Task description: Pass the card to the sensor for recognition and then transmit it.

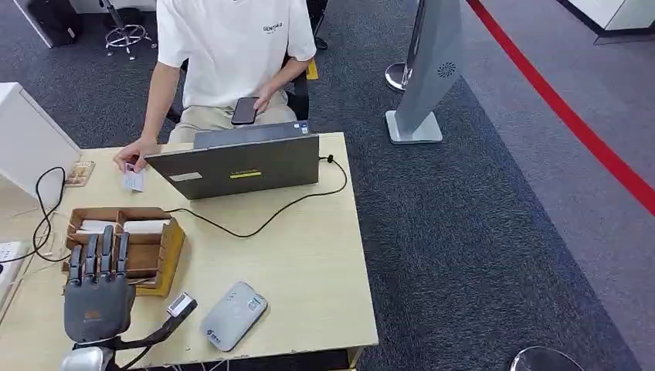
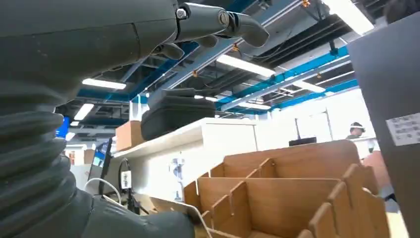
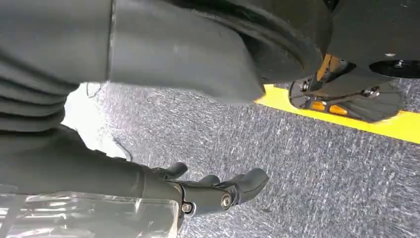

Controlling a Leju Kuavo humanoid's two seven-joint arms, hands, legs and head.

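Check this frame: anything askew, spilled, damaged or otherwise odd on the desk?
Nothing spilled or damaged. The grey card-reader sensor lies skewed to the wooden desk's front edge, and the white card sits under a person's hand, far from the robot's left hand.

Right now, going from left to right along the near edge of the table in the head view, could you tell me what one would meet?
Left hand → its wrist camera on a black bracket → grey card sensor → bare table → dark carpet.
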